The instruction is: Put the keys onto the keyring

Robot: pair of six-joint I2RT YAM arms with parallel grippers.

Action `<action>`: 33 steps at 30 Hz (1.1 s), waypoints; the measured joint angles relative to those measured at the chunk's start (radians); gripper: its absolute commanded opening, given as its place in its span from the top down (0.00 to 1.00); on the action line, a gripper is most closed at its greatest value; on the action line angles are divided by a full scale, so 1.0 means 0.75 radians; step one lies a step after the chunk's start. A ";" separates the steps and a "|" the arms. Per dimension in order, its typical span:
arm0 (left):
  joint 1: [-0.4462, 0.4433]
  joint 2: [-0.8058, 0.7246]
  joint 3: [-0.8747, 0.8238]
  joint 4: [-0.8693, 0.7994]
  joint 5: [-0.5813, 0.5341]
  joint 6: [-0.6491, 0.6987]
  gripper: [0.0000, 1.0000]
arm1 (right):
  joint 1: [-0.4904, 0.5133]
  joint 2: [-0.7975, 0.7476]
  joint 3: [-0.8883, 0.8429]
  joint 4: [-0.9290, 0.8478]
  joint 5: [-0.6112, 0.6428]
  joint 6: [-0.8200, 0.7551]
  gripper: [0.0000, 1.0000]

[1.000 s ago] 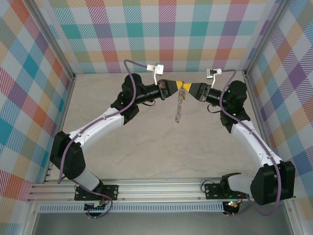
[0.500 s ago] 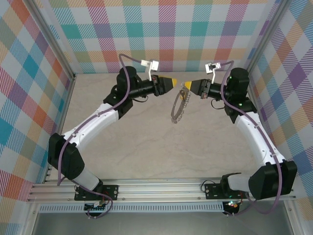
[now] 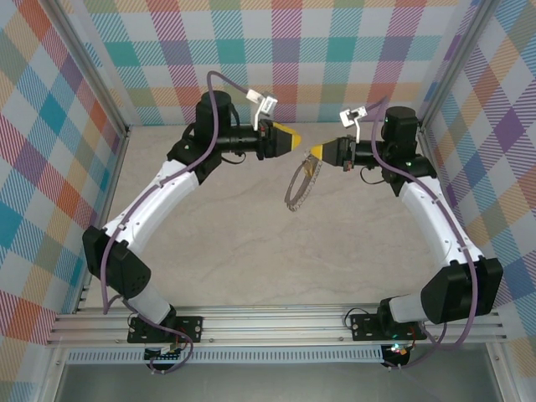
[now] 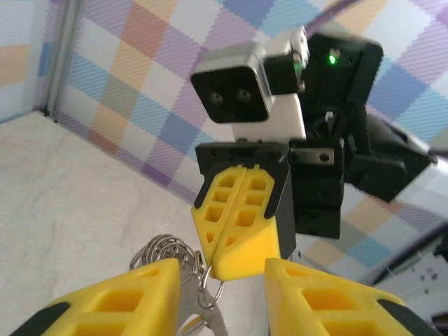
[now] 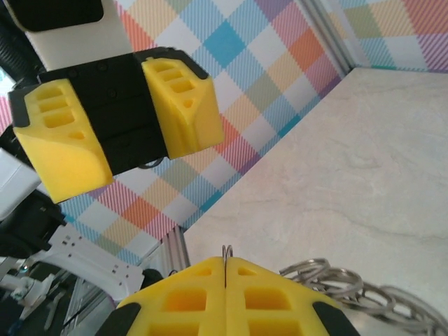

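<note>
Aloft, keyring [image 5: 334,283] limp from right gripper [image 5: 225,269].

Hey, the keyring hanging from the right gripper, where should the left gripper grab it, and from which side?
Probably the hanging lower stretch of the keyring, approached from the left arm's side. The right gripper is shut on its top end, so the limp loop dangles free below, and the open left gripper faces it.

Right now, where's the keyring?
In the top view the keyring hangs near centre, pinched at its upper end by the shut right claw and drooping toward the near side; the open left claw is just up-left, apart from it.
</note>
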 measured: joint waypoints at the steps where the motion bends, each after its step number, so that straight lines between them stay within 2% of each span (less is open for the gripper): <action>1: 0.002 0.016 0.022 -0.044 0.022 0.027 0.69 | 0.000 0.007 0.004 -0.011 -0.018 -0.011 1.00; 12: 0.002 0.127 0.133 -0.298 0.161 0.180 0.71 | -0.003 0.041 0.008 -0.066 -0.089 -0.048 1.00; 33: -0.032 0.197 0.209 -0.374 0.212 0.227 0.70 | -0.005 0.052 0.008 -0.055 -0.101 -0.046 1.00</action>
